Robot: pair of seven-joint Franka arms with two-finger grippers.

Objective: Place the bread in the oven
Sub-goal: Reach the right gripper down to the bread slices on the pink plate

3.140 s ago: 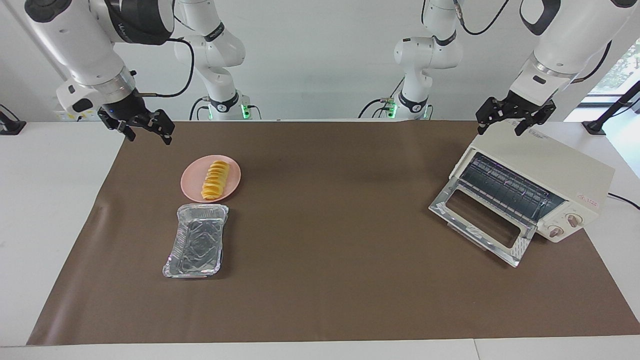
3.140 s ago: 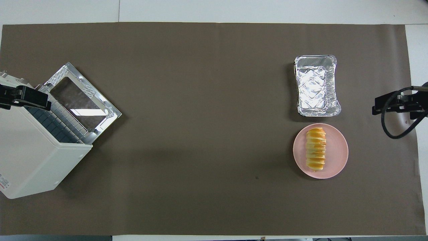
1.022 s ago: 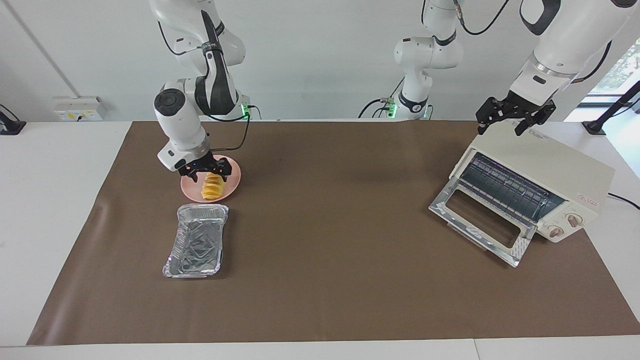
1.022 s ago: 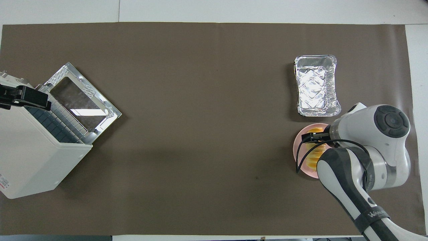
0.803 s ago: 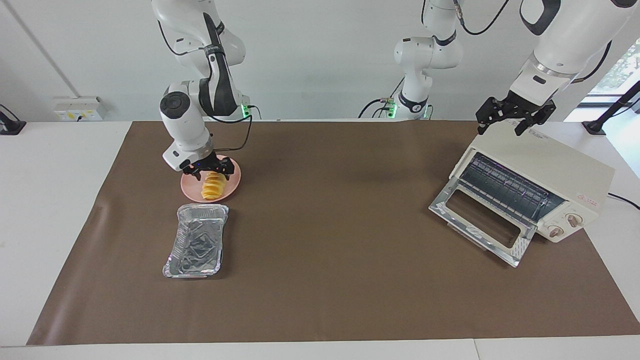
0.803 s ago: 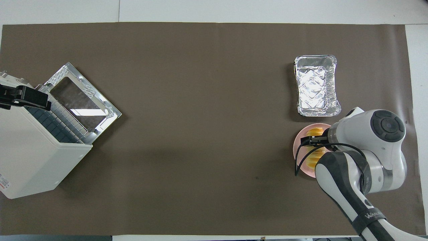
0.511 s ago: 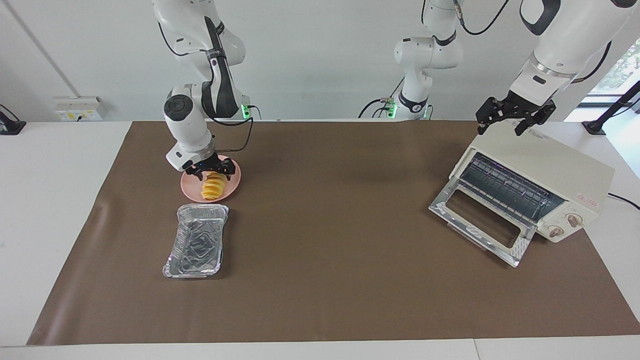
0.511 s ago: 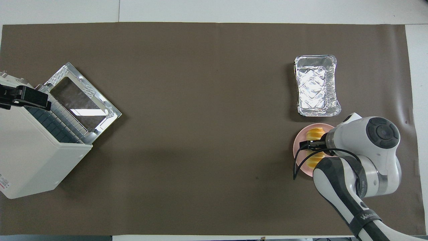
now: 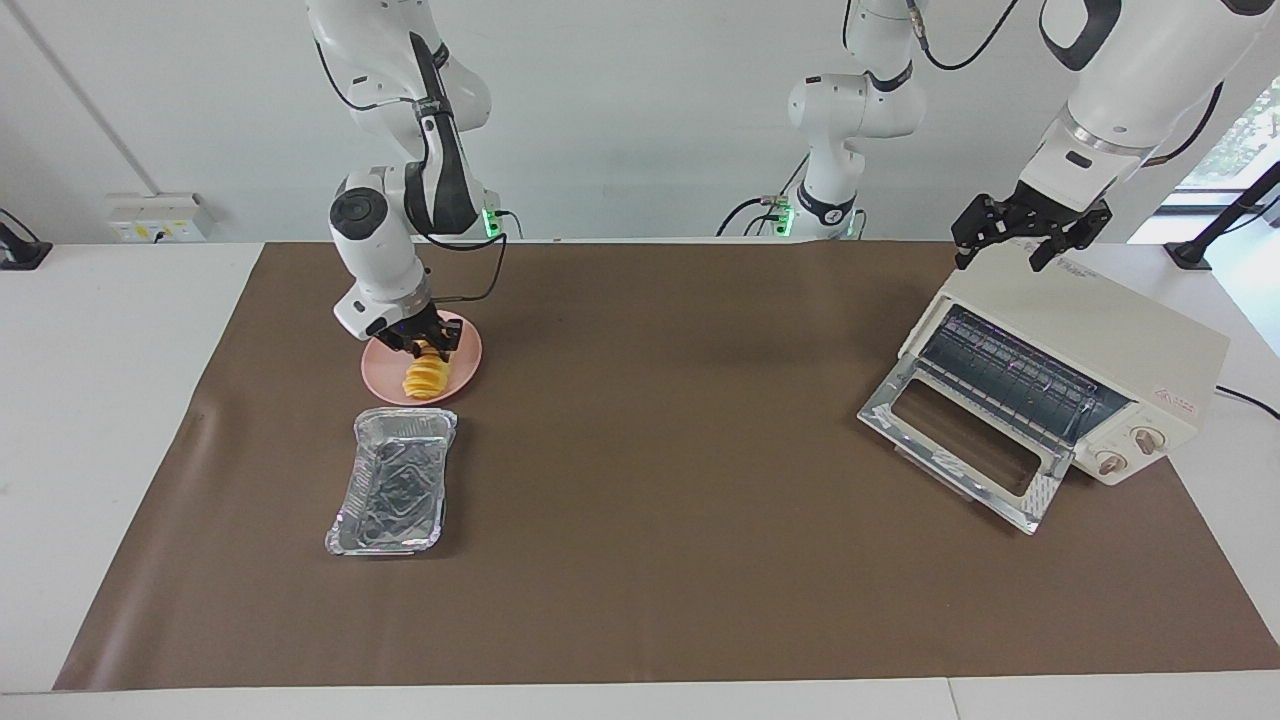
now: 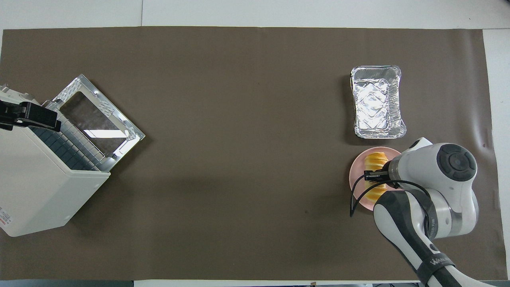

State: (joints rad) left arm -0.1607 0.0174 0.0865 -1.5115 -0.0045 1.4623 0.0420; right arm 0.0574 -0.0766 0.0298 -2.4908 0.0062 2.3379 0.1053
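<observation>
Two things lie low in the facing view at the right arm's end of the table. The rectangular silver foil tray [image 9: 390, 490] sits lowest in the frame, and the round pink plate [image 9: 472, 362] is just above it, nearer to the robots.

The ridged yellow-orange bread loaf [image 9: 425, 381] rests on that plate. Its long axis runs toward and away from the robots, nearly in line with the tray's. The right gripper [image 9: 428, 345] is down on the loaf and spans it crosswise at about its middle, fingers drawn in against its two long sides. The bread is not yet lifted.

The cream-white toaster oven [image 9: 1100, 330] stands well apart at the left arm's end, its glass drop door [image 9: 880, 415] lowered toward the table's middle. The carry therefore has to run the table's length. The waiting left gripper [image 9: 1003, 255] hangs spread over the oven's top, in the upper part of the frame.

Red marks on the oven's side and lettering on the right arm are too small to read.
</observation>
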